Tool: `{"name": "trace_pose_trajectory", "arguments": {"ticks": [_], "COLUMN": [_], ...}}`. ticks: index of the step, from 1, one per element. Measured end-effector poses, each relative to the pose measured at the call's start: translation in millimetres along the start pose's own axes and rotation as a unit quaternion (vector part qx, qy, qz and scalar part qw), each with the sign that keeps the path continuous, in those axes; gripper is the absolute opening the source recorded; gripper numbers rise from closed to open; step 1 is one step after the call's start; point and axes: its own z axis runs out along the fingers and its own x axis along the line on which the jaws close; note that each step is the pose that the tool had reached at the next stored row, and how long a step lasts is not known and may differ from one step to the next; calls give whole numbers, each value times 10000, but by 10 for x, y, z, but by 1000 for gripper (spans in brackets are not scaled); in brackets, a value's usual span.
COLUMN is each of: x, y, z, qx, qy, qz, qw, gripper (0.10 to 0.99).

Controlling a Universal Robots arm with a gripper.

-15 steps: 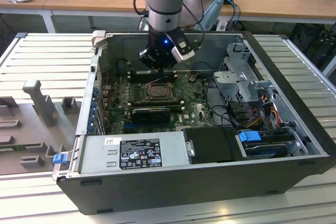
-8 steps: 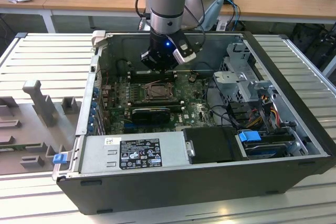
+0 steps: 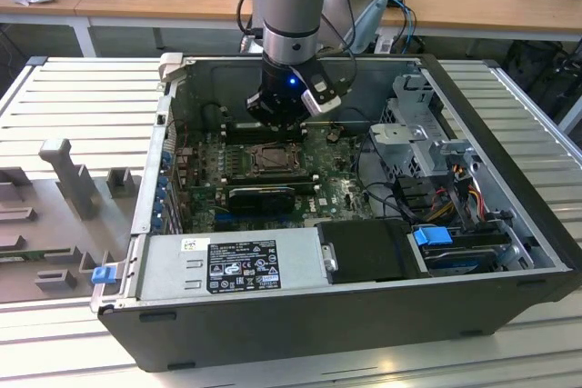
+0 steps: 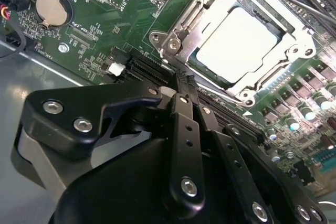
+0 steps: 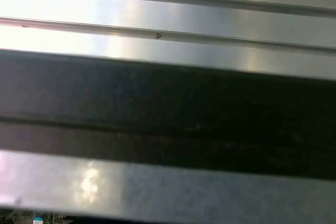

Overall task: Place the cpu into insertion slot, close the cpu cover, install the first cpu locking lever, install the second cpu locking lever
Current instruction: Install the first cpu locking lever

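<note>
Cpu seated, cover down, pincer fingertips hidden

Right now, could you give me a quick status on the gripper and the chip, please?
Gripper shut, empty, low over board beside socket. Chip seated in socket, cover frame down around it. Nothing in the way.

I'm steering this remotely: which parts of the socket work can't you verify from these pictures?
- Lever latching: in the second wrist view the gripper hides the near edge of the cpu cover, closed around the cpu.
- Insertion slot: too small in the exterior view.
- The first wrist view faces the case wall.
</note>
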Motion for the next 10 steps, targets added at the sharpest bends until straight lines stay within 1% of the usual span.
{"name": "trace_pose_trajectory", "arguments": {"ticks": [7, 10], "x": [-3, -4], "y": [-2, -3], "z": [20, 31], "qx": [63, 73], "qy": [7, 6], "qz": [0, 0], "qw": [10000, 10000], "gripper": [106, 106]}}
